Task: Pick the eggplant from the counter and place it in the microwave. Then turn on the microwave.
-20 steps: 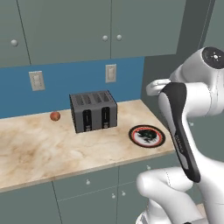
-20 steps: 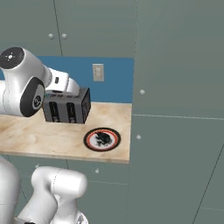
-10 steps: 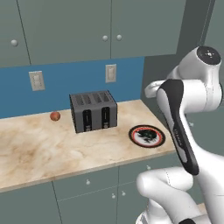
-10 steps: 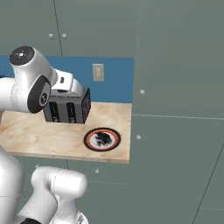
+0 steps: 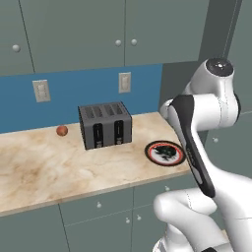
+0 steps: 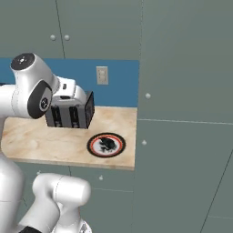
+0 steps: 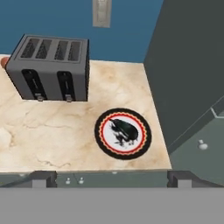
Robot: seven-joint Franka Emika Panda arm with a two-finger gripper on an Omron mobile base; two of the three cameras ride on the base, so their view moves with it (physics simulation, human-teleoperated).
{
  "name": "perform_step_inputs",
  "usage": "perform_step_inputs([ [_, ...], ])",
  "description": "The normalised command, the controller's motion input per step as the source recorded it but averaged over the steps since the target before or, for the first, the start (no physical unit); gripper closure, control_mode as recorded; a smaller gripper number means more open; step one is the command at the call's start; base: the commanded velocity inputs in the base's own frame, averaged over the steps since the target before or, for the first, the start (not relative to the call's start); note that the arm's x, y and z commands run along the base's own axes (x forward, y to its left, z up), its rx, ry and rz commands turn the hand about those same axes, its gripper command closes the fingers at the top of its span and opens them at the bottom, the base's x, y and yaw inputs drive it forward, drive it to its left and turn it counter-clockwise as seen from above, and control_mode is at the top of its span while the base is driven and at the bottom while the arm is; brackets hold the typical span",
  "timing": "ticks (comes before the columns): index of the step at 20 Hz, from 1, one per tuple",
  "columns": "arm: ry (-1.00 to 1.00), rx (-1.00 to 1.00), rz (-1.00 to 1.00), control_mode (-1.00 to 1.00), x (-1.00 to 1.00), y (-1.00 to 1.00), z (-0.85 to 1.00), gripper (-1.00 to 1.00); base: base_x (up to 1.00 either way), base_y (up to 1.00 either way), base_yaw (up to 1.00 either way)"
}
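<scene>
The eggplant [image 7: 124, 130], a small dark lump, lies on a round plate [image 7: 99, 131] with a red and black rim near the counter's [image 7: 52, 140] right end. It also shows in the left base view as the eggplant [image 5: 166, 152] and in the right base view as the eggplant [image 6: 107, 144]. My gripper [image 7: 112, 179] hangs above and in front of the plate, well clear of it. Its jaws stand wide open with nothing between them. The microwave is out of view.
A grey slotted toaster [image 5: 105, 125] stands behind and left of the plate. Further left, a small reddish-brown ball [image 5: 61, 130] rests near the blue back wall. A tall grey-green cabinet panel [image 6: 182, 113] closes off the counter's right end. Wall cabinets [image 5: 98, 34] hang above.
The arm's upper joints have swung a little and the hand has shifted slightly above the counter. The jaws stay open. Eggplant, plate and toaster have not moved.
</scene>
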Motion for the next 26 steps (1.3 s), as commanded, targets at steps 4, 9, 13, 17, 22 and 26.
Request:
perform_step_inputs([
  [4, 0.1, -0.04, 0.01, -1.0, 0.03, -0.07, -0.23, -1.0, 0.0, 0.0, 0.0],
  [9, 0.13, -0.02, 0.03, -1.0, 0.02, -0.11, -0.27, -1.0, 0.0, 0.0, 0.0],
  [13, 0.14, -0.03, 0.04, -1.0, 0.06, -0.12, -0.27, -1.0, 0.0, 0.0, 0.0],
  [17, 0.12, -0.04, 0.03, -1.0, 0.05, -0.09, -0.24, -1.0, 0.0, 0.0, 0.0],
  [22, 0.04, -0.02, 0.03, -1.0, 0.07, -0.09, -0.29, -1.0, 0.0, 0.0, 0.0],
  [26, 0.0, 0.0, 0.06, -1.0, 0.08, -0.11, -0.29, -1.0, 0.0, 0.0, 0.0],
])
